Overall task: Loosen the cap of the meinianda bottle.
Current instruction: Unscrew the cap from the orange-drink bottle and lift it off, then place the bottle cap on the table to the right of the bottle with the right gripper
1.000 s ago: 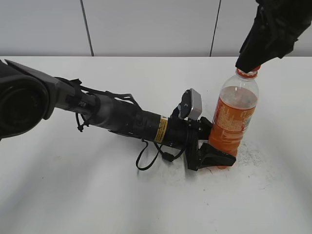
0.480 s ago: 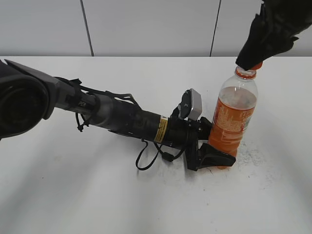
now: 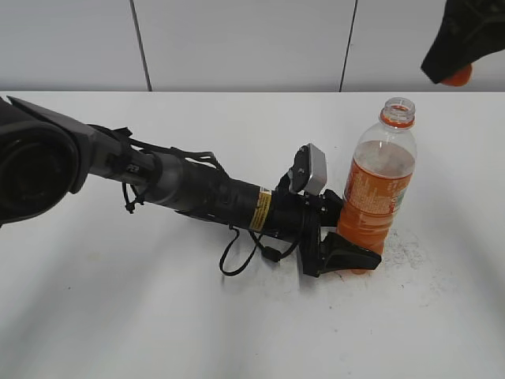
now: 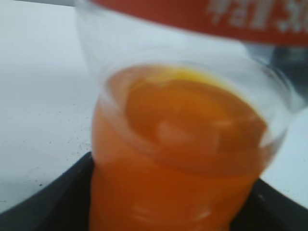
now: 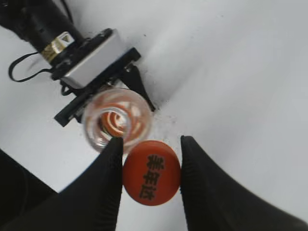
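White bench (image 3: 158,332) under everything. Tall clear plastic bottle (image 3: 380,189) of orange drink standing upright with open neck – clamped low by left pincer (image 3: 341,251) to stop it turning. Small round orange cap (image 5: 151,172) off, pinched in right pincer (image 5: 150,166), up high beside the bottle.

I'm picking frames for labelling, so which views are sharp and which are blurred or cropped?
Exterior view: sharp, even light; the right gripper is cut off at the top corner. Left wrist view: very close and out of focus, the meinianda bottle fills it. Right wrist view: fairly sharp on the cap, soft shadows on the table.
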`<state>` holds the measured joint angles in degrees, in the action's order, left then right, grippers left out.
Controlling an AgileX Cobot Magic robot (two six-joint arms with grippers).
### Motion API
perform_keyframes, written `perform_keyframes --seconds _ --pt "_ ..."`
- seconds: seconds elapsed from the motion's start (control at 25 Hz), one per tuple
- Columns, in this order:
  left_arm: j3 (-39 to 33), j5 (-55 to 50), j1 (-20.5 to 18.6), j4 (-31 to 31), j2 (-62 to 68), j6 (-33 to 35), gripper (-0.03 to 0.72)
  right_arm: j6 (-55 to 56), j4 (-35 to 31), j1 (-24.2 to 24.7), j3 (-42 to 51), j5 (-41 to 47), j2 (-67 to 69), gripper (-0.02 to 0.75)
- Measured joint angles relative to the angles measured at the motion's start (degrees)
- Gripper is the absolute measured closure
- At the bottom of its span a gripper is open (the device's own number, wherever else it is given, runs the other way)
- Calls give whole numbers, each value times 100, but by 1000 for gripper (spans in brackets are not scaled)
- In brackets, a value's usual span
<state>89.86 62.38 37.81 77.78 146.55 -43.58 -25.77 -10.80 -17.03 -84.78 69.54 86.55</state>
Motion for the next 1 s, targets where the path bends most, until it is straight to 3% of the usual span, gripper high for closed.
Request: perform_keyframes --seconds 0.24,0.44,0.52,0.72,0.88,1.0 --pt "0 5 0 12 0 0 134 848 309 818 302 -7 -40 470" --pt "0 5 0 17 0 0 134 1075 347 1353 1539 -227 -111 470" --pt "0 17 0 17 0 0 134 1142 347 1401 2066 -680 -111 470" --pt "0 17 0 17 0 0 134 1203 77 1417 3690 -2783 -65 470" --pt "0 17 0 17 0 0 134 1205 -170 1417 4368 -4033 305 470" --pt "0 17 0 22 0 0 134 1171 -307 1417 4470 -4483 678 470"
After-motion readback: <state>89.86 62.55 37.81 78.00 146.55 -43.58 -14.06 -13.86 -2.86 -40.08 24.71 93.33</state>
